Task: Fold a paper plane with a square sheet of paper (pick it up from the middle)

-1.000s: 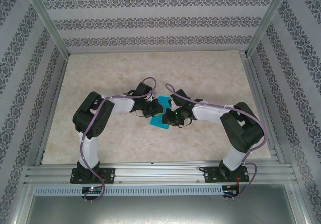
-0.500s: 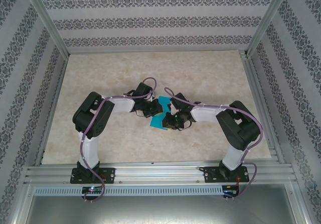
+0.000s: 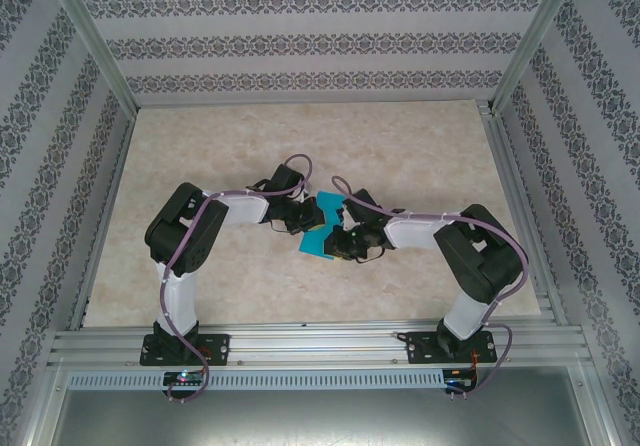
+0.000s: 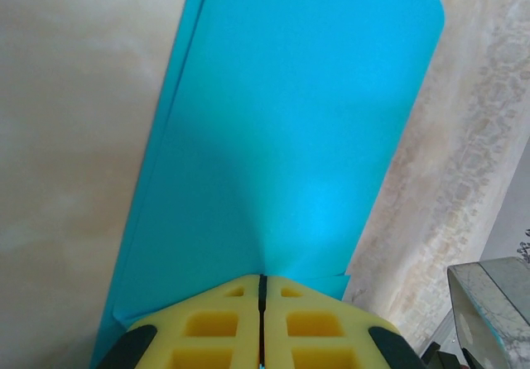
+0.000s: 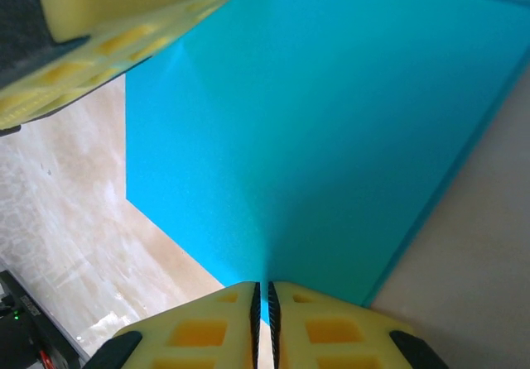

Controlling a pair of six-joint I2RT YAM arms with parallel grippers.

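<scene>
The square sheet of paper is turquoise-blue and lies folded double under my two grippers, on the middle of the table. In the left wrist view the sheet stretches away from my left gripper, whose yellow fingers are shut on its near edge; a second layer peeks out along the left side. My right gripper is at the opposite edge of the paper, part open, with a thin gap between its pads. The left gripper's yellow finger shows at the top left of the right wrist view.
The beige marbled tabletop lies open behind and beside the arms. Aluminium frame rails run along the near edge and patterned walls close in the other sides. A pale part of the right arm's hand sits at the lower right of the left wrist view.
The right arm has moved its wrist slightly toward the near edge, its forearm lying flatter. The paper stays on the table under both grippers; the left arm has hardly moved.
</scene>
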